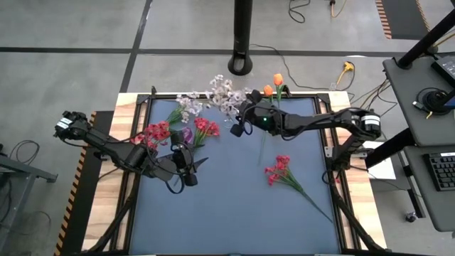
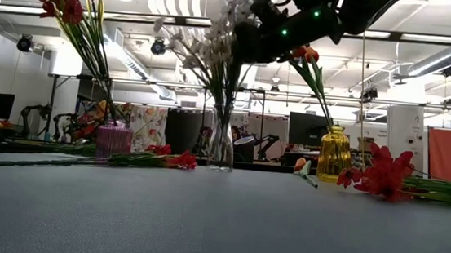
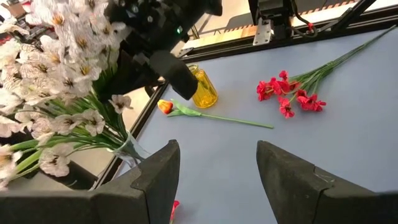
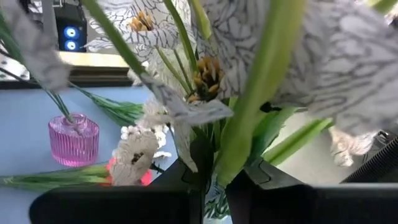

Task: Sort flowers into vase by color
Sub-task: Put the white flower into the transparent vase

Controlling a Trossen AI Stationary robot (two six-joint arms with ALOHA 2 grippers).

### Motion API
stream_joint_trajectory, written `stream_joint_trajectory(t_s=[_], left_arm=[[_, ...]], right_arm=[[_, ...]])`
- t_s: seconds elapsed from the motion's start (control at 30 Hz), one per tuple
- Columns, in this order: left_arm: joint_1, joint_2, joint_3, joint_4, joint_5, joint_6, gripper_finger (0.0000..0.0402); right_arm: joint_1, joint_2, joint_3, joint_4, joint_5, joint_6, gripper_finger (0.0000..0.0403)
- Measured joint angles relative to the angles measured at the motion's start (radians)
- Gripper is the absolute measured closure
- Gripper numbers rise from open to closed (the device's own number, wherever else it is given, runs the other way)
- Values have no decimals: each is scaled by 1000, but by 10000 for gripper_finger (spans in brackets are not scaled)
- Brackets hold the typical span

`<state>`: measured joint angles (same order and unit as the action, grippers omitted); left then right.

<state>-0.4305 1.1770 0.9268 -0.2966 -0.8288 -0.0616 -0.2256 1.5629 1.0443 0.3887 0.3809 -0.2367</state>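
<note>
while right fingers (image 4: 214, 177) pinch a white spray (image 4: 261, 93) (stem upright), left fingers (image 3: 217, 180) gape

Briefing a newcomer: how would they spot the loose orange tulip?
Find the yellow vase at the blue mat's far edge. The tulip lies flat just beside it, the only orange flower not standing in a vase; the other loose sprays are red.

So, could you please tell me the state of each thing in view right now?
Pink vase: upright, holds red flowers.
Clear vase: upright, holds white flowers.
Yellow vase: upright, holds orange flowers.
Red spray: lying on the mat, unsorted.
Orange tulip: lying on the mat by the yellow vase.
Left end effector: open, empty.
Right end effector: shut on a white flower stem above the clear vase.
</note>
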Motion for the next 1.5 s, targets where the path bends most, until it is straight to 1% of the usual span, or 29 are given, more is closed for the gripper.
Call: stream_joint_trajectory(t_s=[0.63, 0.97, 1.1, 1.33, 1.5], left_arm=[[0, 0, 0, 0, 0, 0, 206], [0, 0, 0, -2, 0, 0, 206], [0, 0, 0, -3, 0, 0, 206], [0, 0, 0, -3, 0, 0, 206], [0, 0, 0, -4, 0, 0, 206]], right_arm=[[-16, 77, 0, 31, 1, -12, 371], [-13, 41, 0, 29, 2, -34, 366], [-11, 28, -1, 19, 4, -33, 336], [-8, 21, -1, -15, 3, -25, 261], [0, -7, -1, -65, 4, 1, 212]])
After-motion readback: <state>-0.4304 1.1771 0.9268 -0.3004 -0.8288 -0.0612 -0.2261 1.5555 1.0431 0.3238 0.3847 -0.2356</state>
